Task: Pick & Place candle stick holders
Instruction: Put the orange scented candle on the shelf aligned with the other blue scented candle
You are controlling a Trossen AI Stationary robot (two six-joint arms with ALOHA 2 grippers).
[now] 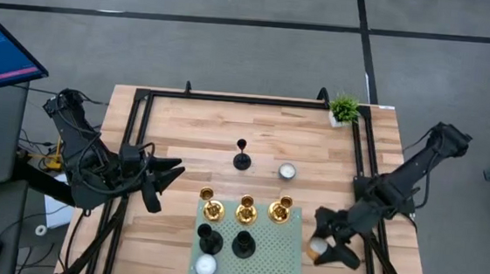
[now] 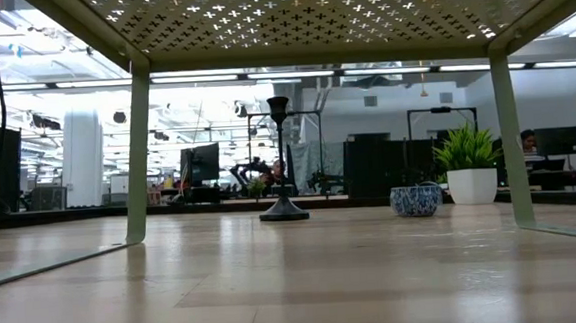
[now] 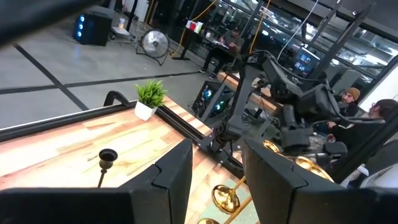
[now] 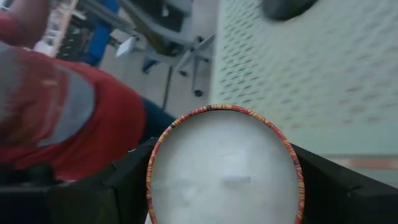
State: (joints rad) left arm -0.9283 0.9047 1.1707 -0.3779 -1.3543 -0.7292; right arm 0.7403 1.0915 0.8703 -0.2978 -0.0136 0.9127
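Note:
Three gold candle stick holders stand in a row at the far edge of a green perforated shelf. Two black holders stand on it in front of them. A third black holder stands on its round base on the wooden table; it also shows in the low view and the left wrist view. My left gripper is open and empty, left of the shelf. My right gripper is shut on a small round candle cup just right of the shelf. My right gripper pinches the round candle cup by two opposite sides of its red patterned rim, one finger on each side. The arm comes from the table's right side. The cup's white top faces the wrist camera. Whether it is clear of the table does not show.
A white candle sits on the shelf's near left corner. A small blue patterned bowl stands on the table right of the lone black holder. A green potted plant stands at the far right corner. A black frame rims the table. A person in red is beyond the table.

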